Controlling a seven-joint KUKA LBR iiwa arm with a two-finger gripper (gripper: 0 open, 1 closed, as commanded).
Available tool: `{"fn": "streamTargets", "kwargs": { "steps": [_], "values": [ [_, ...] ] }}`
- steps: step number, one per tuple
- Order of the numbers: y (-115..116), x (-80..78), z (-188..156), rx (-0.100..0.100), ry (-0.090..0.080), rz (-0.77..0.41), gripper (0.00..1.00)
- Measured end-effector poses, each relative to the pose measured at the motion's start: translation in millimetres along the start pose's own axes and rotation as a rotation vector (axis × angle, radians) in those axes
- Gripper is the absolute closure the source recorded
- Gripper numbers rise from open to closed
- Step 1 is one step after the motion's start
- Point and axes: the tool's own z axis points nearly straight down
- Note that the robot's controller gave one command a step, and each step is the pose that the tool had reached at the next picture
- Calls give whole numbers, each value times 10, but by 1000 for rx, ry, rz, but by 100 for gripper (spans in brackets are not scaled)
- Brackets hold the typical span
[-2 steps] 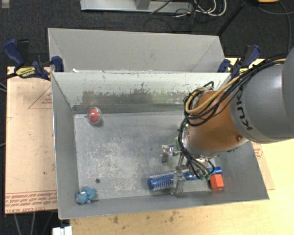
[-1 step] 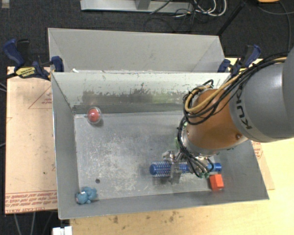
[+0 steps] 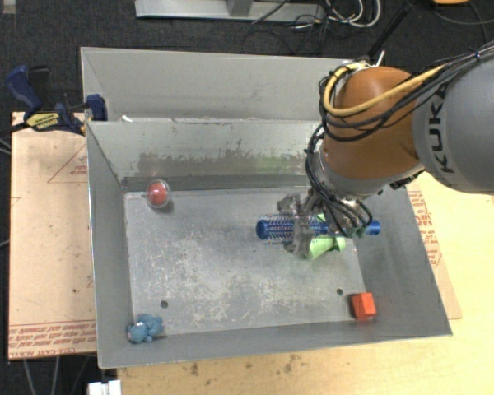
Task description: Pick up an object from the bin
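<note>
Even bright light, dull sheen on bin [image 3: 230, 151].

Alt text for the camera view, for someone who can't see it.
The arm's gripper is down at a blue bristly roller and a green piece, right of middle in the bin. A red ball, a light-blue lump and an orange block lie apart near its corners.
</note>
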Motion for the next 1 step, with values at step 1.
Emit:
{"fn": "streamTargets", "kwargs": {
  "steps": [1],
  "values": [
    [-109,444,-637,0,8,-154,100]
  ]
}}
